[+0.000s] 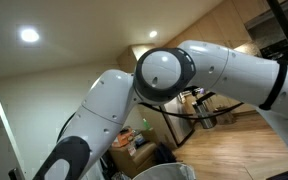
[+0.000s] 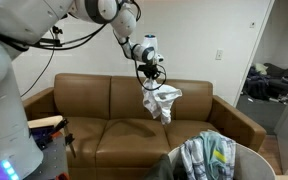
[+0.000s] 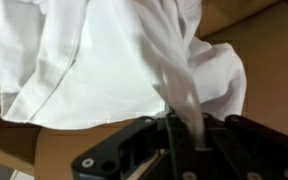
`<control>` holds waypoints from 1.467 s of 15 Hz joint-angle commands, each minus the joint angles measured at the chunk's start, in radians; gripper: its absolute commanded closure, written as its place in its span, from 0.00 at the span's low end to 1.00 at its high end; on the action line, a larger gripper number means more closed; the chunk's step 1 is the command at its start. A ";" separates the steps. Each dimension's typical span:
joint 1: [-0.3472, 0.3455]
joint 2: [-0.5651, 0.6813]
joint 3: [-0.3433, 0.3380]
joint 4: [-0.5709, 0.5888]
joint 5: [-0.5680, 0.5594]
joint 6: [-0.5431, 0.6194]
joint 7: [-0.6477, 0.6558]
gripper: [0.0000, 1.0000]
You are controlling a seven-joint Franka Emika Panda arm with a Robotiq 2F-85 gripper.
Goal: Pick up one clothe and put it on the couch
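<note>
My gripper is shut on a white cloth and holds it in the air above the middle of the brown leather couch. The cloth hangs down from the jaws, clear of the seat cushions. In the wrist view the white cloth fills most of the picture, and a fold of it runs down between the black fingers. The brown couch leather shows behind it.
A container at the front right holds more clothes, among them a blue, white and yellow patterned one. An open doorway is at the far right. The robot arm fills the other exterior view, with a wooden floor behind.
</note>
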 commanded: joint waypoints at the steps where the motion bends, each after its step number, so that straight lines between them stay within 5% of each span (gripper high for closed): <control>1: -0.033 0.184 0.108 0.126 0.053 -0.024 -0.147 0.98; 4: -0.035 0.292 0.125 0.189 0.056 -0.090 -0.177 0.98; 17: 0.021 0.570 -0.035 0.494 0.024 -0.444 -0.056 0.98; 22: 0.046 0.731 -0.067 0.680 -0.009 -0.418 -0.110 0.98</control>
